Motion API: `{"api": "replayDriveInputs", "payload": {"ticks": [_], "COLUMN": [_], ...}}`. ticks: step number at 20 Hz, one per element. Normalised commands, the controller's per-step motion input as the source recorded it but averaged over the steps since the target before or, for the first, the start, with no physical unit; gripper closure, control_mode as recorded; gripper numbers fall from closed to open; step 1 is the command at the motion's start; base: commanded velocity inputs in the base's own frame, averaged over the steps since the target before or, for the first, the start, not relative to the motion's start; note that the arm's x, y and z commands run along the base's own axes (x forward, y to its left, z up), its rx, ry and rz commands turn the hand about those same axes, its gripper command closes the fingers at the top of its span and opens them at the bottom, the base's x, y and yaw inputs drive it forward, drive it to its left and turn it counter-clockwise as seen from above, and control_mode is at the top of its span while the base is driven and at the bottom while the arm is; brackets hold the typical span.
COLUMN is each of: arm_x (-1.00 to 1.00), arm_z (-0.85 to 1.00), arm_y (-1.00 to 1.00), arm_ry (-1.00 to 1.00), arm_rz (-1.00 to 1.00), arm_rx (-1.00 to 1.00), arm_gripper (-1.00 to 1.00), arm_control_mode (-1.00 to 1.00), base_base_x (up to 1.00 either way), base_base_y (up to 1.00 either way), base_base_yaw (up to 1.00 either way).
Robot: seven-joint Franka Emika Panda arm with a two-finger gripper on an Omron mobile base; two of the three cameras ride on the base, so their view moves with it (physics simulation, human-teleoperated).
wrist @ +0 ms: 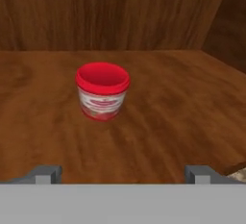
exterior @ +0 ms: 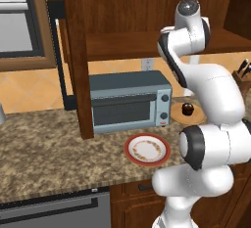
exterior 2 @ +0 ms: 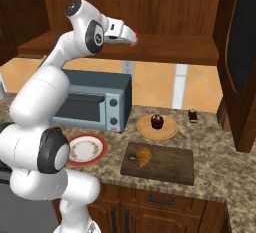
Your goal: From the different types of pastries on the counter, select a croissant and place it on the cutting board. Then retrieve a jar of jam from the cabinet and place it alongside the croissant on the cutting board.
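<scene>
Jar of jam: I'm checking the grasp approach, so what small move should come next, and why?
Probably ease the end effector straight forward along the shelf. The jar of jam stands upright ahead of the open fingers, not yet between them, and the croissant already lies on the cutting board.

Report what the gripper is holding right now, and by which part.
Nothing is held. The gripper is open, its fingertips spread wide, and the jar of jam stands untouched on the cabinet shelf ahead.

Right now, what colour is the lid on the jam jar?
Red; the jar shows best in the hand view, standing on the cabinet shelf.
</scene>
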Motion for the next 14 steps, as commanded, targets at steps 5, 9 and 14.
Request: {"api": "replayDriveInputs", "payload": {"ticks": [5, 9, 14], "arm_x": [0.49, 0.47, 0.56], "arm_z": [0.0, 0.0, 0.0], "arm_y": [0.0, -0.04, 0.0], "arm_ry": [0.0, 0.0, 0.01], "arm_rz": [-0.06, -0.06, -0.03], "arm_rx": [0.01, 0.02, 0.02], "arm_gripper": [-1.0, -1.0, -1.0], "arm_control_mode": [-1.0, -1.0, -1.0], "base_base_x": [0.0, 0.0, 0.0], "base_base_y": [0.0, 0.0, 0.0], "base_base_yaw": [0.0, 0.0, 0.0]}}
